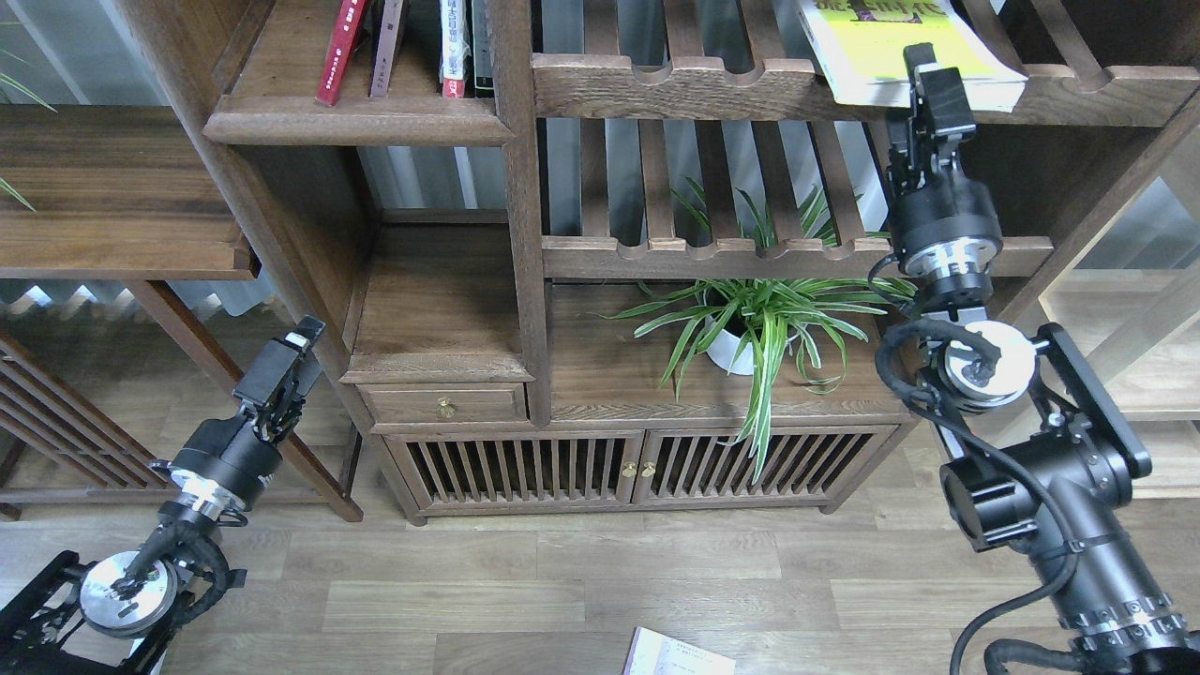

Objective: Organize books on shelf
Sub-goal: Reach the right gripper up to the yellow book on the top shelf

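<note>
A pale book (677, 656) lies on the floor at the near edge, below the bookcase (441, 319). The left gripper (281, 361) hovers low beside the bookcase's left leg; whether its jaws are apart cannot be told. Inside the bookcase, a white pot (727, 352) holds a green plant (764, 319). Above, the right gripper (928, 70) reaches the front edge of the yellow-green book (877, 47) on the slatted rack (694, 84); its jaw gap is unclear. The shelf (356, 117), upper left, holds a red book (339, 47) among thin spines.
</note>
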